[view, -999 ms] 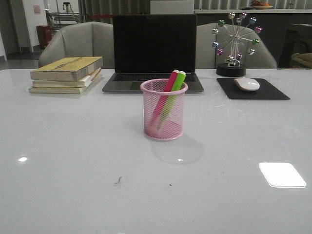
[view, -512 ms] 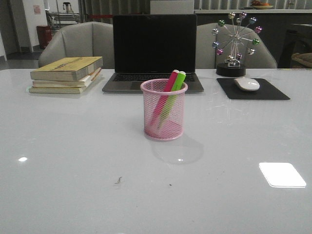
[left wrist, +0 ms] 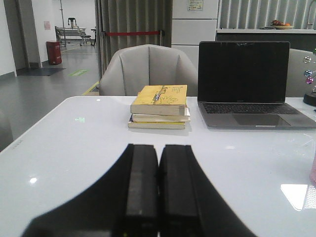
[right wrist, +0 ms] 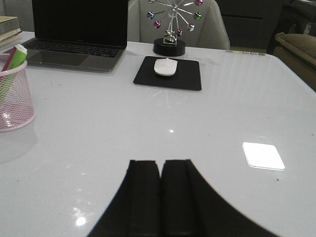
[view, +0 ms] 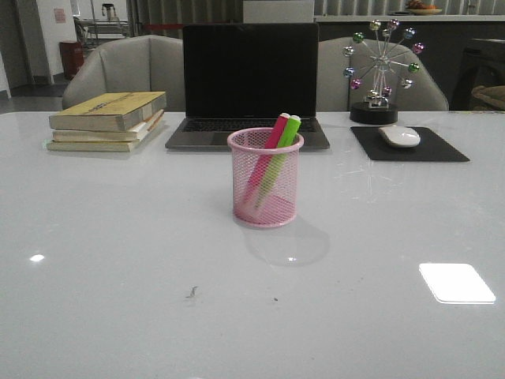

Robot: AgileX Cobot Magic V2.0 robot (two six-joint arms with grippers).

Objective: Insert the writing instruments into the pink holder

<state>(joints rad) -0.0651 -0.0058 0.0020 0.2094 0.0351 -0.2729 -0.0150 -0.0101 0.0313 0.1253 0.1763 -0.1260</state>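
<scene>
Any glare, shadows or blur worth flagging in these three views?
Front view: a bright glare patch on the glossy table, a soft shadow beside the pink holder. Right wrist view: the same patch. Left wrist view: the closed fingers slightly soft.

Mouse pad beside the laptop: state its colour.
The mouse pad is black, with a white mouse on it; the right wrist view shows it best.

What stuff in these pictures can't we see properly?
- Pink holder: cut off by the right wrist view's edge.
- Pink pen and green pen: their lower ends blur behind the mesh in the front view.
- Book cover writing: too small, left wrist view.
- Left pincer and right pincer: missing from the front view.
</scene>
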